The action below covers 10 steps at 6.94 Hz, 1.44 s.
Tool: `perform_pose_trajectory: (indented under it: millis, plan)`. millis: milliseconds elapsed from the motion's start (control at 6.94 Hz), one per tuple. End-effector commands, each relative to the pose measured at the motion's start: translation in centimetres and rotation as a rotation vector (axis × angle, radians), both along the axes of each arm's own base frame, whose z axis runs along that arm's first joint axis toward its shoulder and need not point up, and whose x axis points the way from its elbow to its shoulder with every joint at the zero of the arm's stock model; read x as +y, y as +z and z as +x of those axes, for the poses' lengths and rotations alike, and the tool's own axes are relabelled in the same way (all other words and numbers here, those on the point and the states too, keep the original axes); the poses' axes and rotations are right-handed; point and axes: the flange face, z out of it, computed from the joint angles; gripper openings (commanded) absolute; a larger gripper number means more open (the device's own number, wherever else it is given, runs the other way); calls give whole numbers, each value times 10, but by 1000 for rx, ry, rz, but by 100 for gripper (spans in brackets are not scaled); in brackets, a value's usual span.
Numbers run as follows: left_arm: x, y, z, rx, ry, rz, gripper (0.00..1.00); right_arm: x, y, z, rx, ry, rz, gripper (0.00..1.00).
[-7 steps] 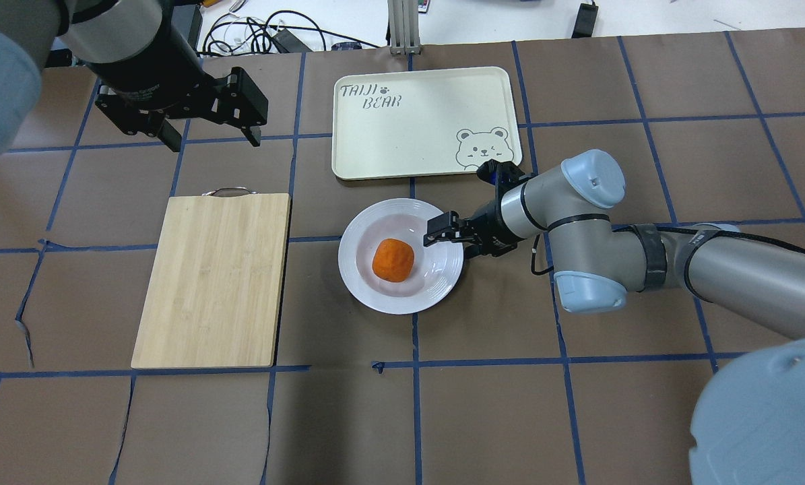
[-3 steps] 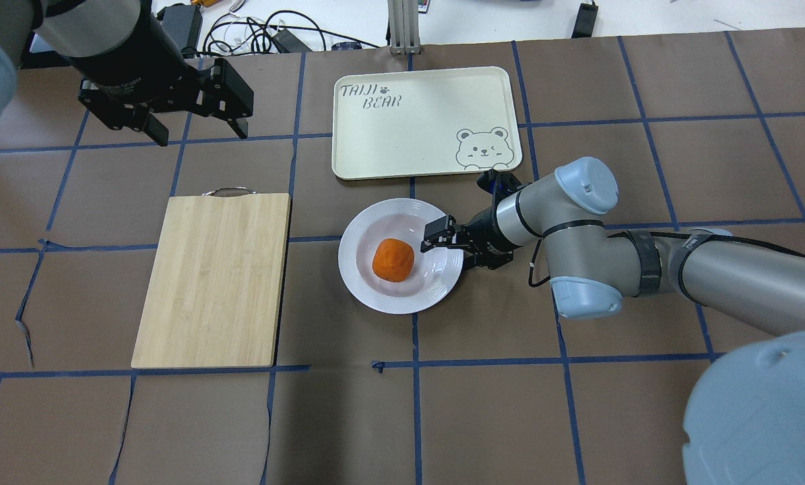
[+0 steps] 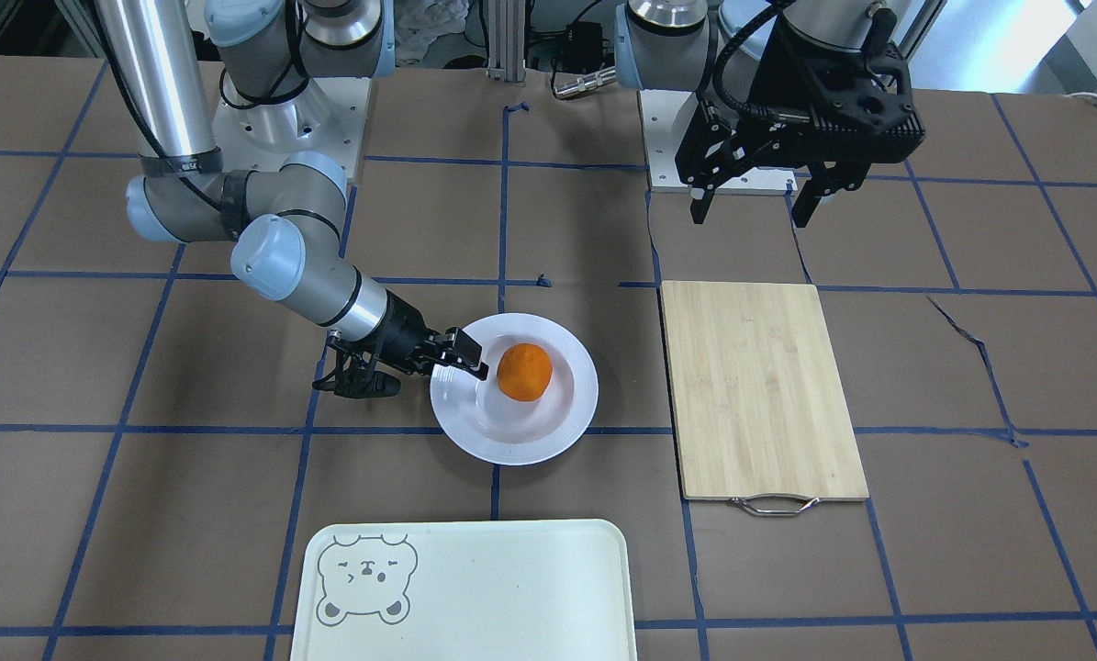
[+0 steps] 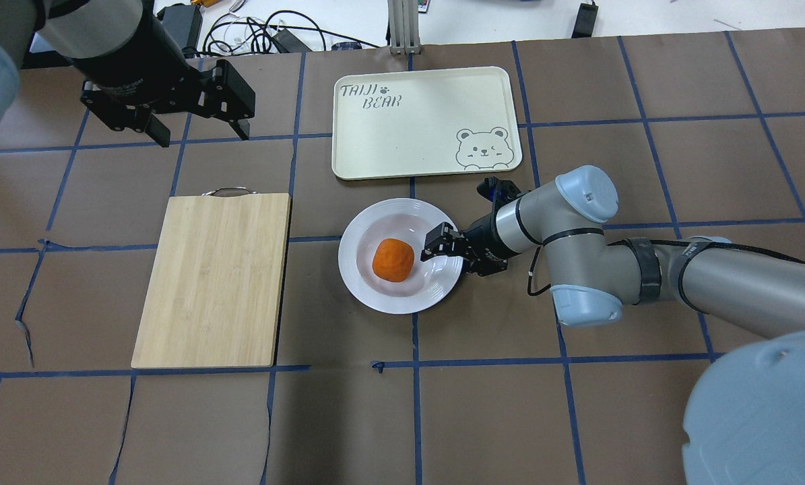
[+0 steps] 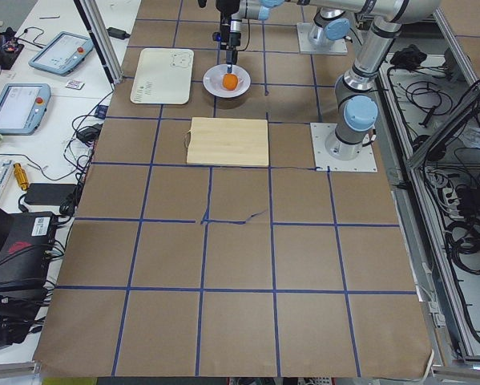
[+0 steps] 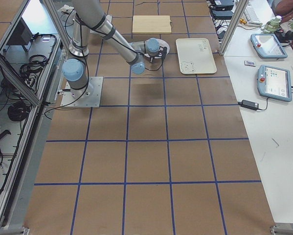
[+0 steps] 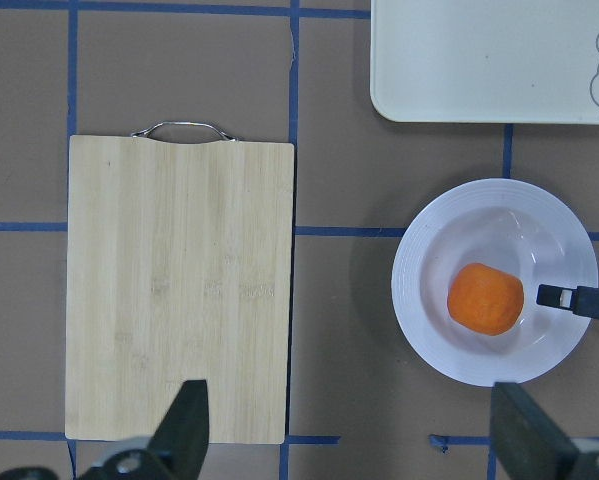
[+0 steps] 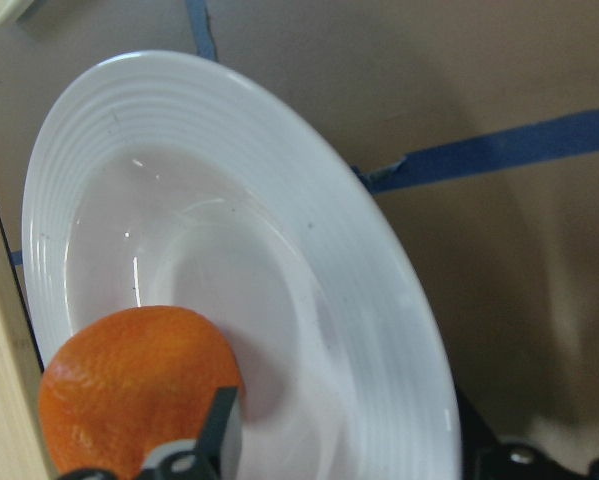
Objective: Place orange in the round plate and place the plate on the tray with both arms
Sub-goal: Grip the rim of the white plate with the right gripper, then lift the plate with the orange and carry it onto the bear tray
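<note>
The orange (image 4: 393,260) (image 3: 523,371) (image 7: 485,298) lies in the middle of the round white plate (image 4: 358,232) (image 3: 557,431) (image 8: 279,150), which rests on the table just near of the cream tray (image 4: 422,128) (image 3: 475,597). My right gripper (image 4: 455,254) (image 3: 447,369) (image 8: 359,455) is open and straddles the plate's right rim, one finger over the dish beside the orange, the other outside and under the rim. My left gripper (image 4: 200,131) (image 3: 750,216) (image 7: 351,440) hangs open and holds nothing, high over the far-left table beyond the board.
A bamboo cutting board (image 4: 213,279) (image 3: 759,386) with a metal handle lies left of the plate. Cables and an aluminium post (image 4: 405,27) sit past the table's far edge. The brown paper cover shows torn seams (image 4: 28,316) at the left.
My right gripper has dropped lower and shifted slightly along the plate's right rim. My left gripper has stayed at the far left. Orange and plate have not moved.
</note>
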Motion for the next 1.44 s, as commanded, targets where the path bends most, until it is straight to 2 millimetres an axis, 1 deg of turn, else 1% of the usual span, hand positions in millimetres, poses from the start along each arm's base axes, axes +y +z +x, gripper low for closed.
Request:
perform_pose_trajectory:
  millis: [0, 144, 288, 432, 577, 721, 865, 1009, 1153, 1297]
  plan:
    - [0, 0, 0, 1, -2, 0, 100, 0, 2, 1, -13, 2, -12, 34]
    - [0, 1, 0, 2, 0, -1, 100, 1, 1, 1, -13, 0, -10, 24]
    - [0, 1, 0, 1, 0, -2, 100, 1, 2, 1, -13, -5, -8, 20]
    - [0, 1, 0, 1, 0, -2, 100, 1, 5, 1, -15, -20, -2, 18]
    - [0, 1, 0, 1, 0, -2, 100, -2, 13, 0, -18, -34, -23, 16]
    - [0, 1, 0, 1, 0, -2, 100, -8, 43, -9, -44, -73, -89, 16]
    - [0, 1, 0, 1, 0, -2, 100, -9, 59, -16, -78, -97, -103, 16]
    - [0, 1, 0, 1, 1, -2, 100, -16, 66, -28, -138, -135, -97, 16]
    - [0, 1, 0, 1, 1, -2, 100, -36, 82, -44, -160, -176, -122, 16]
    - [0, 1, 0, 1, 1, -2, 100, -55, 86, -56, -153, -203, -114, 16]
